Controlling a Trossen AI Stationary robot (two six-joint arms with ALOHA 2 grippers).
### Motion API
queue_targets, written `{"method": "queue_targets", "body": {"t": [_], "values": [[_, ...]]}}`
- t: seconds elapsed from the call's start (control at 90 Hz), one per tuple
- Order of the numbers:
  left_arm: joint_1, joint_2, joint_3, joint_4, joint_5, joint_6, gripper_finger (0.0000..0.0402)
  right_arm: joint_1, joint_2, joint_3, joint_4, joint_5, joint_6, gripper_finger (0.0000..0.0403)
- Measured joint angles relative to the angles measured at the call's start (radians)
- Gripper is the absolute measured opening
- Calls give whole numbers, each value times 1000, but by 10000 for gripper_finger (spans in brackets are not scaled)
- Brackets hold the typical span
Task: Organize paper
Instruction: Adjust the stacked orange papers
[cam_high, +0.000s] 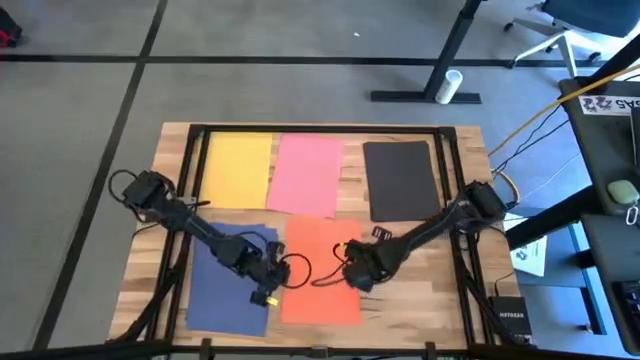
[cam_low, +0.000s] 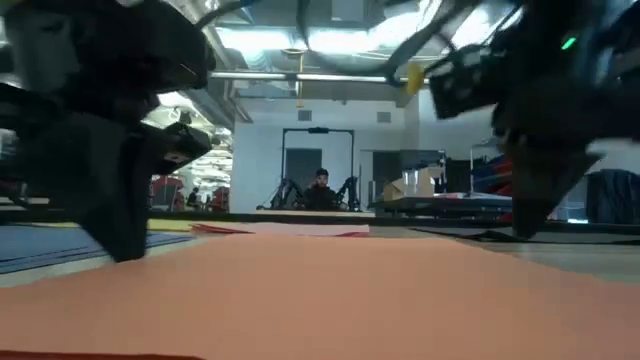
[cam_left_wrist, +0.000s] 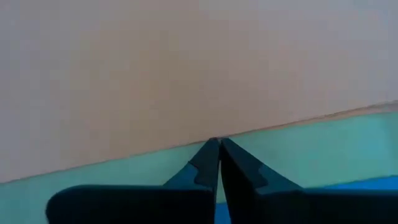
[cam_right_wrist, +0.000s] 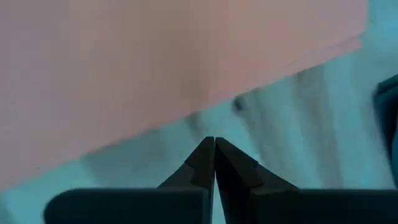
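Five sheets of paper lie flat on the wooden table. Yellow (cam_high: 238, 168), pink (cam_high: 307, 172) and black (cam_high: 402, 178) form the far row. Navy blue (cam_high: 225, 285) and orange (cam_high: 320, 270) lie in the near row. My left gripper (cam_high: 279, 287) is shut and points down at the orange sheet's left edge, between the navy and orange sheets. My right gripper (cam_high: 360, 282) is shut too. Its tips (cam_right_wrist: 212, 143) stand over bare wood just off the orange sheet's right edge (cam_right_wrist: 267, 81), near one corner. My left gripper sets its shut fingertips (cam_left_wrist: 219, 144) right at the orange sheet's left long edge (cam_left_wrist: 155, 152), slanting down from above. The sheet lies flat on the table. I cannot tell whether the tips press on the paper or only reach it.
A black frame rail (cam_high: 455, 200) runs along the table's right side, and another (cam_high: 195, 180) along the left. Cables trail by the right arm's base (cam_high: 490, 195). A white printed sheet (cam_high: 530, 257) lies off the table to the right. A person (cam_low: 322, 183) sits far off in the room.
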Motion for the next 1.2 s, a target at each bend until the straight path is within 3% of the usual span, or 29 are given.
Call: {"method": "queue_targets", "body": {"t": [0.322, 0.733, 1.2], "values": [[47, -1, 0, -153, -144, 196, 0, -44, -6, -58, 71, 0, -107, 0], [166, 2, -6, -92, -143, 350, 0, -55, -4, -61, 106, -20, -159, 0], [173, 2, -6, -52, -132, 335, 0, -70, -6, -62, 142, -23, -192, 0]]}}
